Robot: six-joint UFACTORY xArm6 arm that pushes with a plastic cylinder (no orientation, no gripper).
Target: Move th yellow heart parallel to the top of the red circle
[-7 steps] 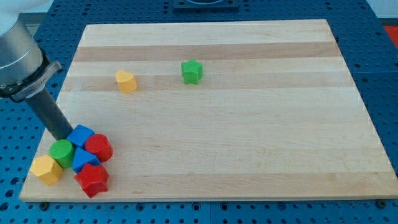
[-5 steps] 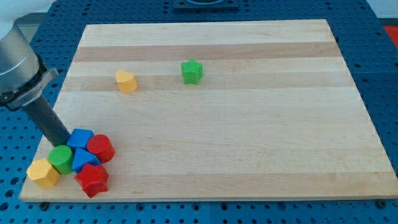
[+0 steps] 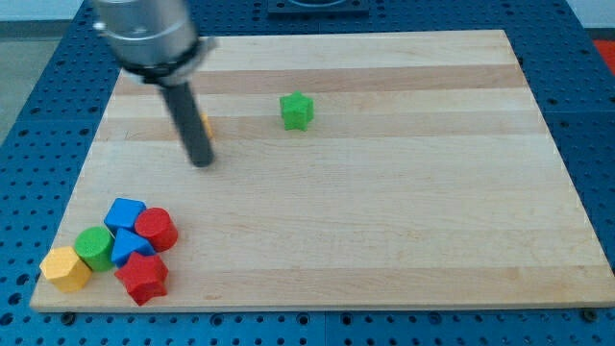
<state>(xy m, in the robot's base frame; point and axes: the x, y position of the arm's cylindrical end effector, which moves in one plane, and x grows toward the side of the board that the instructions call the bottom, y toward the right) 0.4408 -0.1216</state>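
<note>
**Tip beside the yellow heart, far left of the surface**

At the far left of the wooden surface [image 3: 384, 192], my tip [image 3: 202, 162] rests on the wood, with the dark rod rising from it and leaning toward the view's top left. No pincer shows; the arm ends in the bare rod, so there is nothing to call wide, narrow or holding.

Just behind the rod, only a thin orange-yellow sliver of the yellow heart [image 3: 205, 124] shows at the rod's right edge. The rest of it is hidden, so its shape cannot be made out now. My tip lies just near of that sliver, toward the view's bottom; whether rod and heart touch cannot be told.

Right of the heart, at about the same depth, the green star [image 3: 297, 111] stands alone, well apart from my tip.

Well away, in the near left corner, six blocks sit bunched together. The red circle [image 3: 155, 229] is on the right side of the bunch. The blue block [image 3: 125, 212] touches it on the left and sits a little farther back. A second blue block [image 3: 130, 247] is wedged in the middle of the bunch. The green circle [image 3: 94, 247] is left of that, and the yellow hexagon [image 3: 65, 268] is leftmost, close to the edge. The red star [image 3: 142, 277] is nearest the view's bottom, just below the red circle.
</note>
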